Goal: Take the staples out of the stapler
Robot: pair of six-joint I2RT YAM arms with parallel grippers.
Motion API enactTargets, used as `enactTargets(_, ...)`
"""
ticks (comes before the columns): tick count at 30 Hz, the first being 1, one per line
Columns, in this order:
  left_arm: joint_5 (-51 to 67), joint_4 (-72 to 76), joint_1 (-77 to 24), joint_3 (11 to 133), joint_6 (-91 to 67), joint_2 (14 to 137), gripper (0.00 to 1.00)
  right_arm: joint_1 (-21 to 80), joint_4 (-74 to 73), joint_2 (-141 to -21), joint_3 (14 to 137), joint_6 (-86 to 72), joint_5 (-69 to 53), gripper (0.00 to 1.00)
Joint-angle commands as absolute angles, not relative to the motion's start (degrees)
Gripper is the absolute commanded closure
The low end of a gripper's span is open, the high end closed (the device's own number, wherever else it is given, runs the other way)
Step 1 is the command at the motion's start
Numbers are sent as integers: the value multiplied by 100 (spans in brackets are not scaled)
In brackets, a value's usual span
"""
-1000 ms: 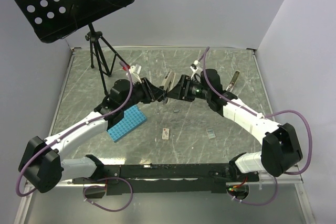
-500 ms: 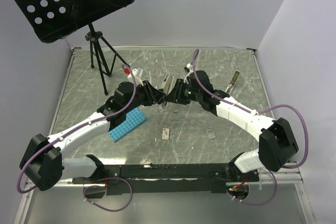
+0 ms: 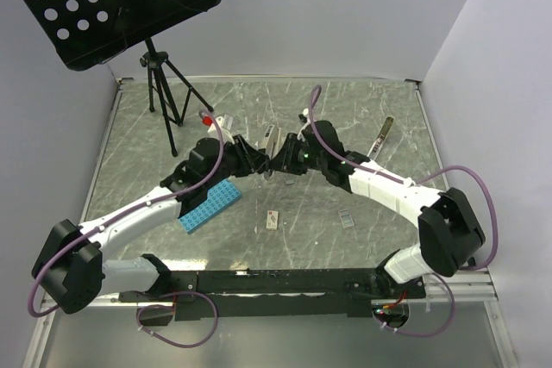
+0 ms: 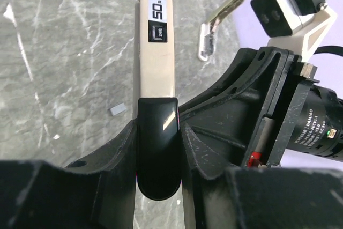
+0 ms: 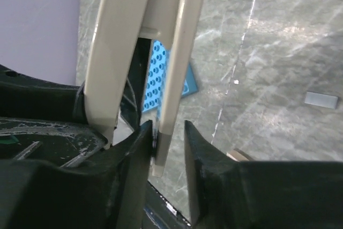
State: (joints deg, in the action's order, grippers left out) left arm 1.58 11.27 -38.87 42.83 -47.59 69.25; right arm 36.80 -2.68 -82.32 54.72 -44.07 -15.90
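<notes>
While clamped in the left gripper, the stapler has the right gripper closing on it above the marbled table.

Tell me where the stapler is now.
In the top view, the stapler is mid-table, clamped in the jaws of the left gripper, the right gripper opposite.

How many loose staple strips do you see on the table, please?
2: one staple strip beside the stapler, another beside the right arm; more may be hidden.
</notes>
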Motion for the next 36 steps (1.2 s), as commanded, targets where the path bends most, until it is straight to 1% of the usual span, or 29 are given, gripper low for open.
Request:
enactTargets(1,817,2145,-4008,4430,-5089,6601,99,3718,510,-8420,5292,-4106,-1995,83)
enactTargets(2,817,1910,-4008,4464,-5054,6522,99,3613,649,-8324,5239,-4000,-2143,93)
enactTargets(4,861,1645,-3929,4535,-4897,6434,99,3525,729,-8149,5090,-3614,-2215,100)
enactTargets(7,1080,986,-3684,4788,-4598,6276,99,3445,423,-8086,5141,-2859,-2355,100)
enactTargets(8,1133,401,-3604,4929,-4457,6284,99,3454,39,-8086,5194,-2474,-2460,100)
enactTargets(9,1151,74,-3438,5287,-4195,6310,99,3463,-148,-8103,5229,-2322,-2487,100)
enactTargets(11,1160,-681,-3288,5606,-3764,6372,99,3454,-377,-8042,5046,-1997,-2426,100)
enactTargets(14,1327,-1071,-3050,6072,-3412,6451,99,3445,-413,-7814,4756,-1802,-2425,100)
enactTargets(18,1179,-1467,-2787,6521,-2972,6706,99,3454,-466,-7568,4518,-1626,-3100,100)
enactTargets(22,1037,-1258,-2619,6592,-2637,6978,99,3489,-544,-7383,4289,-1635,-3681,100)
enactTargets(25,1028,-897,-2558,6548,-2558,7171,99,3665,-685,-7164,4202,-1530,-3709,100)
enactTargets(27,1020,-687,-2549,6469,-2662,7294,99,3709,-729,-7015,4131,-1477,-3770,100)
enactTargets(31,1169,217,-2549,6170,-3084,7461,99,3726,-931,-6865,4148,-1362,-4085,100)
enactTargets(36,1195,667,-2540,6108,-3243,7882,99,3744,-888,-6689,4122,-1441,-4377,100)
